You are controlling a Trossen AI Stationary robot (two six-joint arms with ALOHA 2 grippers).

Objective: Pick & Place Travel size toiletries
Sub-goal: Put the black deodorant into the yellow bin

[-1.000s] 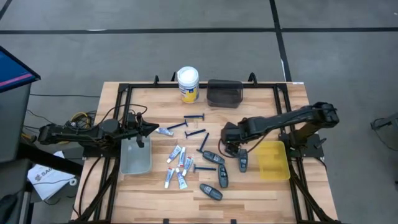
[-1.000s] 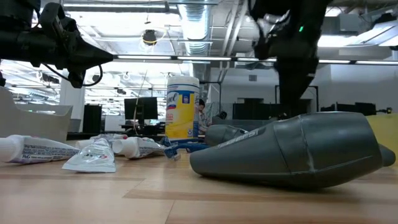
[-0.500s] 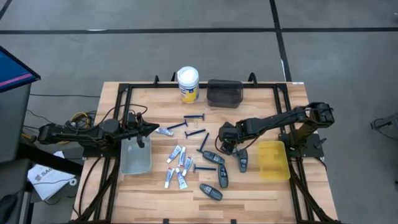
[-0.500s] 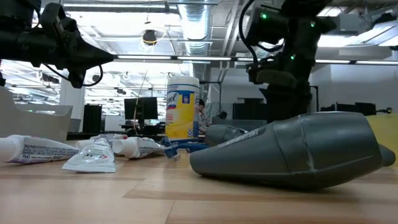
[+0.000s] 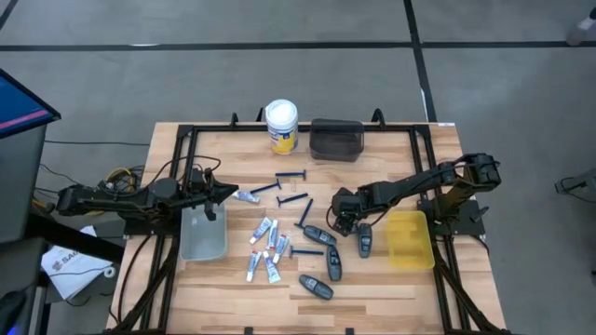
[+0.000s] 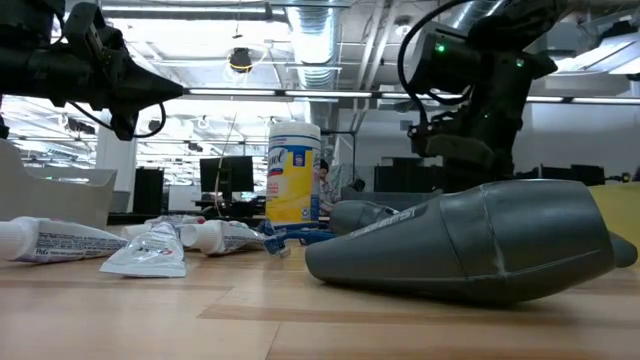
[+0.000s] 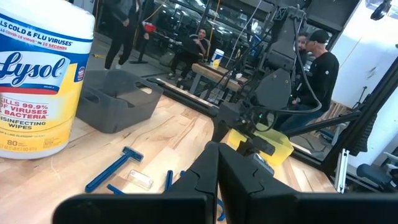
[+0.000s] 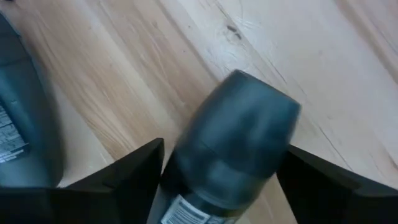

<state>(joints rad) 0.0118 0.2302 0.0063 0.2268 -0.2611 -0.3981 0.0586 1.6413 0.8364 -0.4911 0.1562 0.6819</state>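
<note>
The right gripper (image 5: 345, 221) is set low at centre right of the high view, its fingers (image 8: 127, 171) spread wide to either side of a dark grey pod (image 8: 233, 152); in the right wrist view the pod's rounded end fills the gap between them, but contact with the pads cannot be confirmed, so nothing is counted as held. The grasp step is judged to be in hand. Next, the jaws are to be closed on the pod and it is to be lifted, probably toward the yellow tray (image 5: 410, 239) just to the right. More pods (image 5: 335, 263), tubes (image 5: 264, 230) and razors (image 5: 291, 176) are scattered across the table's middle. The left gripper (image 5: 231, 192) is kept closed and empty above the clear tray (image 5: 202, 244) at left.
</note>
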